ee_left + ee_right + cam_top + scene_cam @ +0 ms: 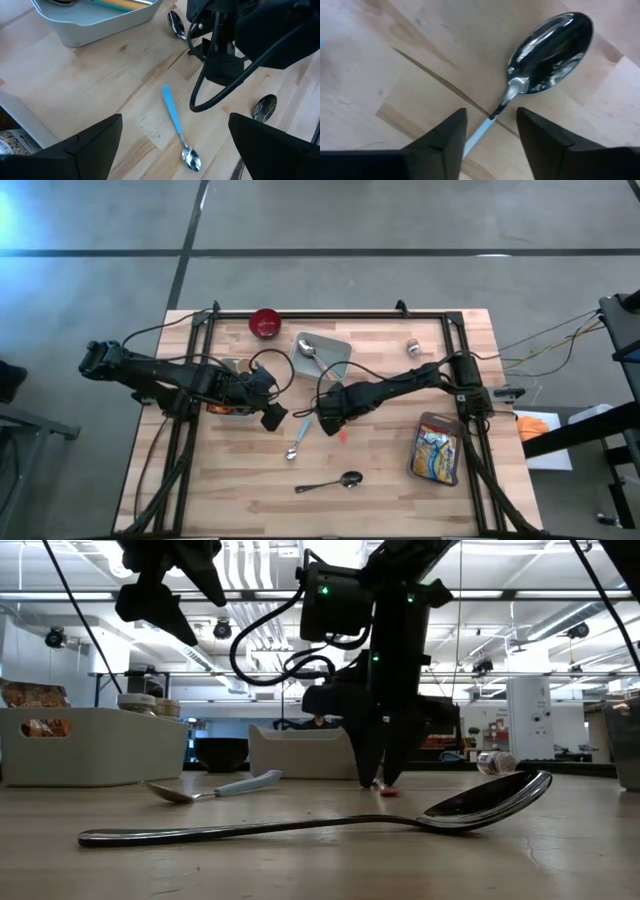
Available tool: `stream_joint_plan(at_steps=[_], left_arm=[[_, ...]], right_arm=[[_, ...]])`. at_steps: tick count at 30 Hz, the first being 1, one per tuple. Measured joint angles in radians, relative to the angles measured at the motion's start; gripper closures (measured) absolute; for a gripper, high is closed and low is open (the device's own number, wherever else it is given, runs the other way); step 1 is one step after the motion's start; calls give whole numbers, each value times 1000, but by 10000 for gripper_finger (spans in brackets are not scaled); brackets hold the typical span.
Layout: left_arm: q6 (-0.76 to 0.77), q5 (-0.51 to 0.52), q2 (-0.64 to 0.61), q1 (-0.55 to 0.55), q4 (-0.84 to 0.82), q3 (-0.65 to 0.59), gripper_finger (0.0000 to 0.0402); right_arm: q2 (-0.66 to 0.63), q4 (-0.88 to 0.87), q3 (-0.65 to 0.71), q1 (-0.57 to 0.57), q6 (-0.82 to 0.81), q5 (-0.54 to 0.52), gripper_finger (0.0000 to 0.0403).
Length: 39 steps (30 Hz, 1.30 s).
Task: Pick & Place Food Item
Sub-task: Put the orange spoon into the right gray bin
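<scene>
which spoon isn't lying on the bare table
The spoon in the grey tray near the back edge. The blue-handled spoon and the all-metal spoon both lie directly on the wood.

Overhead, table-level and two close wrist cameras, all sharing the table (400, 480).

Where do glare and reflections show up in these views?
High view: bright glare washes the floor at the upper left corner. Low view: the ceiling lights gleam along the steel spoon. Right wrist view: the spoon's bowl mirrors dark shapes and bright patches.
</scene>
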<state>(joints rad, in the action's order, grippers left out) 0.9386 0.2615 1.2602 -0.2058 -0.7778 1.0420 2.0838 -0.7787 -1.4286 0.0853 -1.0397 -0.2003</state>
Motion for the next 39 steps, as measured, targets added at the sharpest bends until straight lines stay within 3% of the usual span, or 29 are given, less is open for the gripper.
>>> stream_joint_plan(at_steps=[14, 22, 34, 39], left_arm=[[1, 0, 0, 0, 0, -1, 30], [-19, 0, 0, 0, -1, -1, 30], [-19, 0, 0, 0, 0, -1, 30], [-20, 0, 0, 0, 0, -1, 30]], right_arm=[[-6, 120, 103, -6, 35, 22, 385], [-27, 109, 111, 28, 118, -51, 389], [-177, 76, 126, 57, 174, -100, 391], [-239, 85, 126, 60, 269, -135, 391]])
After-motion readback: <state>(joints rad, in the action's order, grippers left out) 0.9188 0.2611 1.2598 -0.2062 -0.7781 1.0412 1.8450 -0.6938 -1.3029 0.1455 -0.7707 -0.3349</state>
